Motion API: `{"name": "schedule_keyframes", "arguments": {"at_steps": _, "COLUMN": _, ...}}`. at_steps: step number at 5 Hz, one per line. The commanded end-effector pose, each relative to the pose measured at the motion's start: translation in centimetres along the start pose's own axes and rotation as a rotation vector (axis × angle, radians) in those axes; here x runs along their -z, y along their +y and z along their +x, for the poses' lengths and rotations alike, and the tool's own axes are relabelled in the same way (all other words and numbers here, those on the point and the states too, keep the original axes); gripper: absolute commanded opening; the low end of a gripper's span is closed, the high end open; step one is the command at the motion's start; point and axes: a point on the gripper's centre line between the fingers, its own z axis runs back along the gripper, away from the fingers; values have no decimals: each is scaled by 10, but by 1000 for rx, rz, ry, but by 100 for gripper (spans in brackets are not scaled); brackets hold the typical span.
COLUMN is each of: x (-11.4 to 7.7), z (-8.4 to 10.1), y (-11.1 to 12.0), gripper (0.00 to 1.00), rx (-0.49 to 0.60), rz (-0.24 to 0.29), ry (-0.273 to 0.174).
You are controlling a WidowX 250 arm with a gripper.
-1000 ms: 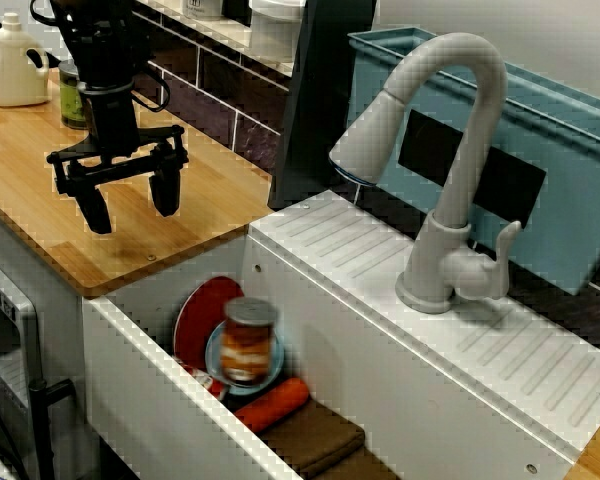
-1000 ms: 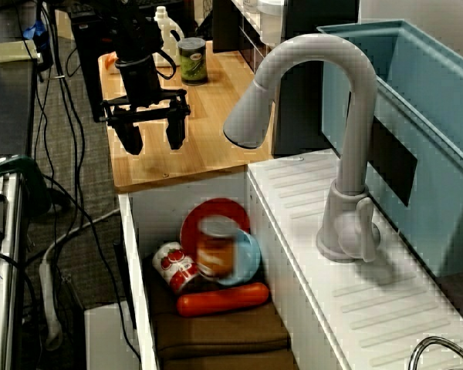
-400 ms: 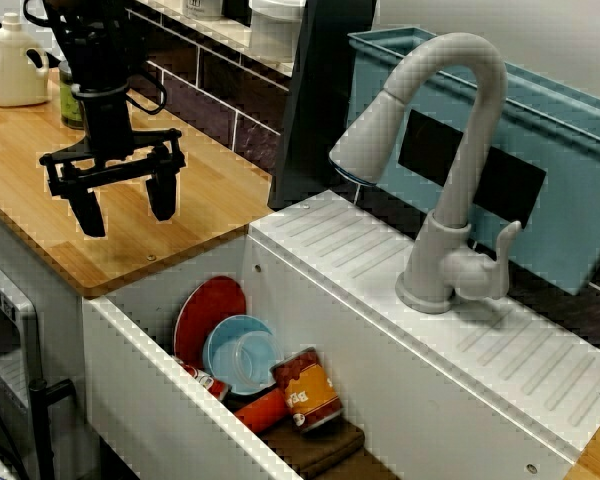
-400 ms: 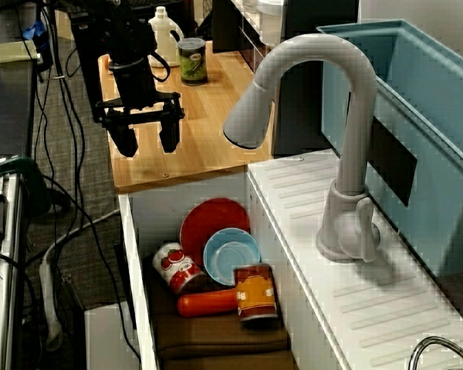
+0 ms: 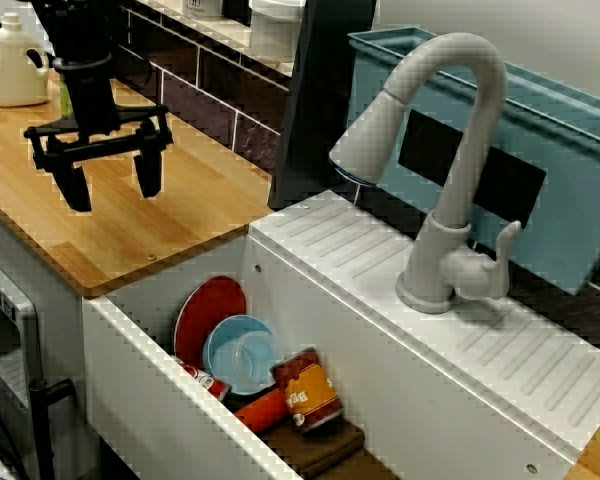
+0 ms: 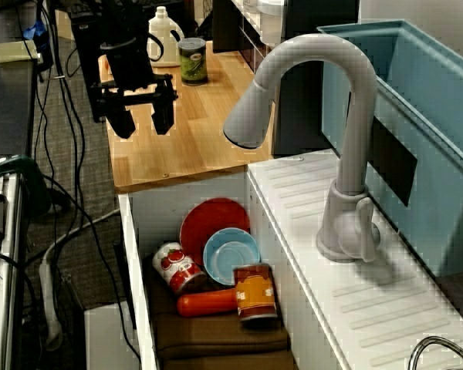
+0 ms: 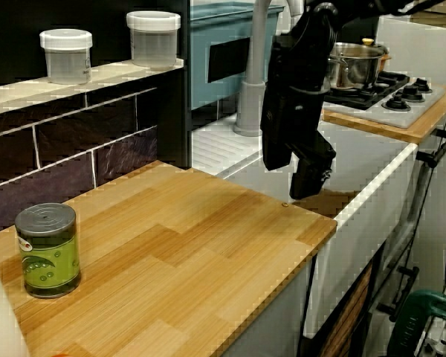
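Plainly, the short green-labelled metal tin [image 6: 191, 60] stands upright and sealed at the far end of the pale wooden bench [image 6: 193, 150], just beside a white plastic jug [image 6: 162, 27]. The black two-fingered claw [image 6: 143, 128] hangs over the bench toward the sink end, well apart from the tin, its fingers spread wide and holding nothing. With the claw free in the air, the care to take, I judge, is height and squareness: fingers level, well above the wood, and any grip on the tin taken low on its round sides, minding the jug (it stands close). The deep white sink [image 5: 150, 390] beside the bench is the full container. A round red plate [image 6: 208, 220] and a light-blue bowl [image 6: 230, 254] lean on the wall nearest the bench, a brown-labelled can [image 6: 255, 293] sits tilted, and a red-and-white can [image 6: 176, 268] and an orange carrot [image 6: 208, 303] lie on a brown cloth [image 6: 216, 335]. What the two white-lidded clear jars [image 7: 65, 53] on the tiled ledge hold, I cannot tell.
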Motion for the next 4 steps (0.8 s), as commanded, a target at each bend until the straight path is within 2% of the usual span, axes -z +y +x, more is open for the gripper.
{"name": "schedule_keyframes", "arguments": {"at_steps": 1, "x": -49, "z": 25, "y": 11, "gripper": 100, "rx": 96, "rz": -43, "ry": -89}}
{"name": "schedule_keyframes", "arguments": {"at_steps": 2, "x": -52, "z": 36, "y": 13, "gripper": 100, "rx": 96, "rz": -44, "ry": -146}}
{"name": "schedule_keyframes", "arguments": {"at_steps": 4, "x": -61, "z": 65, "y": 11, "gripper": 100, "rx": 115, "rz": 21, "ry": -277}}
